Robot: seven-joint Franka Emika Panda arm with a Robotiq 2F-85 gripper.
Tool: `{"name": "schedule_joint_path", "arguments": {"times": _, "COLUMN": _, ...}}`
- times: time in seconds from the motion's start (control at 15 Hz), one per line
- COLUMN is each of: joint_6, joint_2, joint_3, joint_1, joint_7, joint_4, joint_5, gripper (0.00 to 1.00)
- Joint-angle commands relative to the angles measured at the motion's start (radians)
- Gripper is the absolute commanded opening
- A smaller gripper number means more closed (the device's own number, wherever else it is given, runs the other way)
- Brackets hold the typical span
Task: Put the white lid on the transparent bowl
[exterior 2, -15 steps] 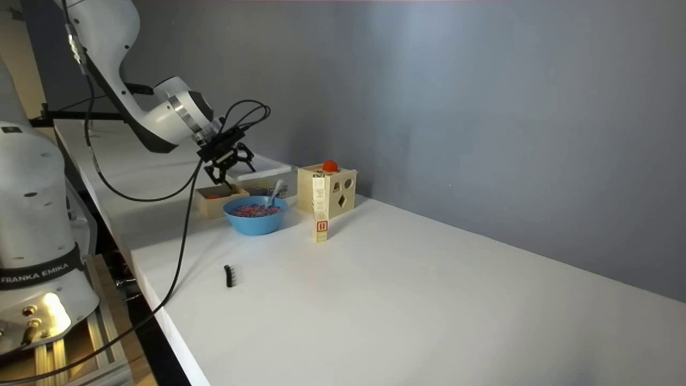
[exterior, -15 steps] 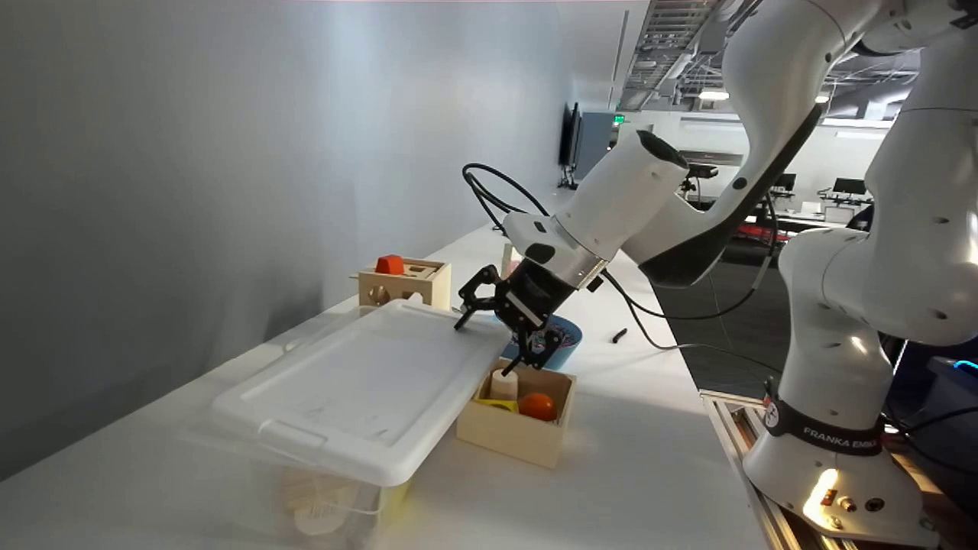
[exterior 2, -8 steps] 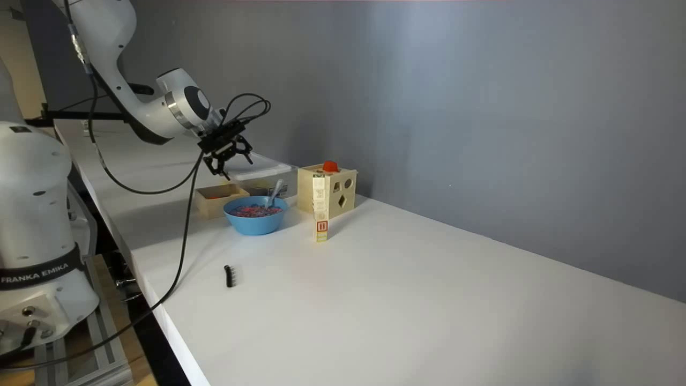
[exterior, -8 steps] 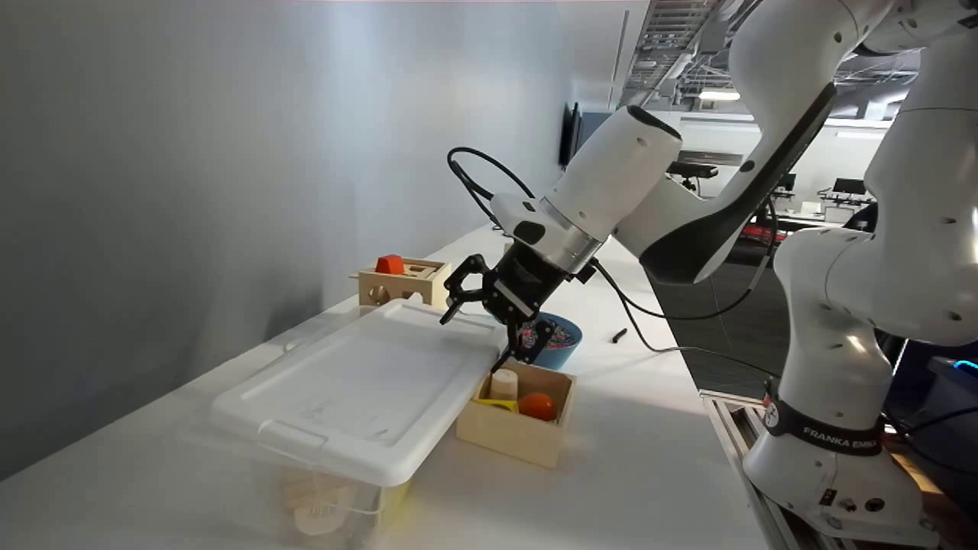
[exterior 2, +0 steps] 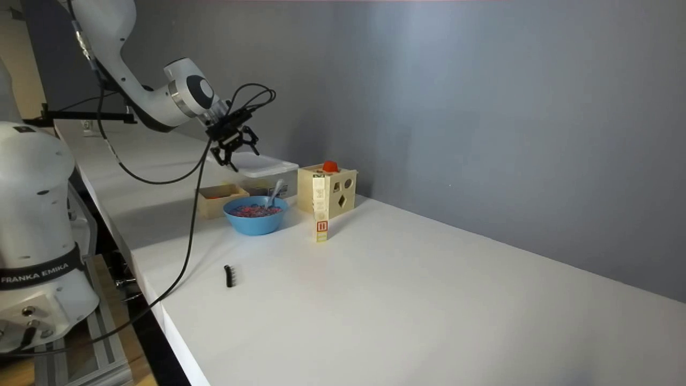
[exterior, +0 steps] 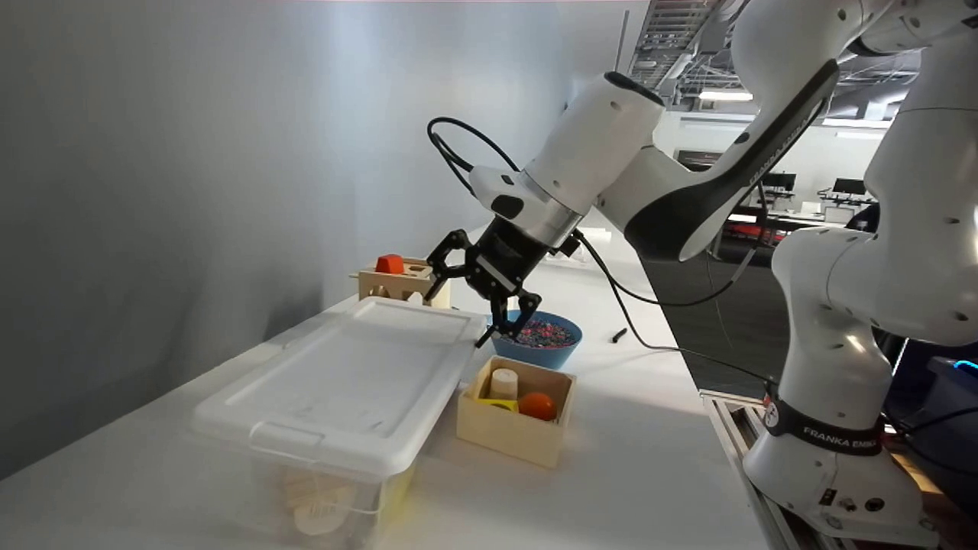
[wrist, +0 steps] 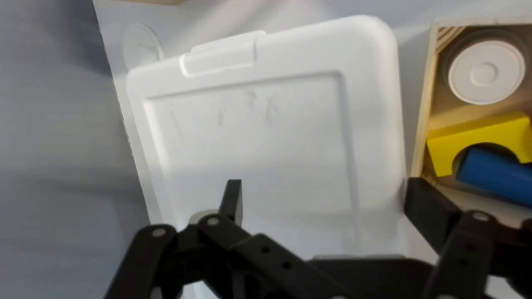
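The white lid [exterior: 351, 374] is lying over the clear tub [exterior: 351, 496], one end below the gripper [exterior: 454, 321], whose jaws are gaping wide and holding nothing; one tip is hanging by the lid's edge, touching or not, I can't tell from here. The table [exterior 2: 429, 295] is running along a grey wall [exterior: 191, 191], ceiling lights [exterior: 726, 95] glowing farther back.

The rounded white arm [exterior: 856, 283] has black cables [exterior: 680, 305], black fingers [wrist: 432, 211] and a FRANKA EMIKA band [exterior: 829, 438].
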State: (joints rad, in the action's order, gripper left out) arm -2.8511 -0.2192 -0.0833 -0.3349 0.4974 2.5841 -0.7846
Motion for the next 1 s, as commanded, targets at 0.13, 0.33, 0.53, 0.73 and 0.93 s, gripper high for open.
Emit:
{"name": "schedule_joint_path", "arguments": {"times": 0.13, "joint_6": 0.041, "joint_2": 0.019, "joint_3": -0.022, "joint_1": -0.105, "joint_7": 0.218, "joint_4": 0.004, "joint_5": 0.207, "gripper": 1.0}}
{"name": "schedule_joint_path", "arguments": {"times": 0.33, "joint_6": 0.03, "joint_2": -0.088, "joint_3": -0.056, "joint_1": -0.201, "joint_7": 0.413, "joint_4": 0.086, "joint_5": 0.397, "gripper": 1.0}}
{"name": "schedule_joint_path", "arguments": {"times": 0.53, "joint_6": -0.012, "joint_2": -0.253, "joint_3": -0.012, "joint_1": -0.141, "joint_7": 0.485, "joint_4": 0.169, "joint_5": 0.492, "gripper": 1.0}}
{"name": "schedule_joint_path", "arguments": {"times": 0.73, "joint_6": -0.002, "joint_2": -0.407, "joint_3": -0.066, "joint_1": -0.128, "joint_7": 0.502, "joint_4": 0.211, "joint_5": 0.57, "gripper": 1.0}}
{"name": "schedule_joint_path", "arguments": {"times": 0.93, "joint_6": -0.002, "joint_2": -0.35, "joint_3": -0.042, "joint_1": -0.103, "joint_7": 0.484, "joint_4": 0.159, "joint_5": 0.568, "gripper": 1.0}}
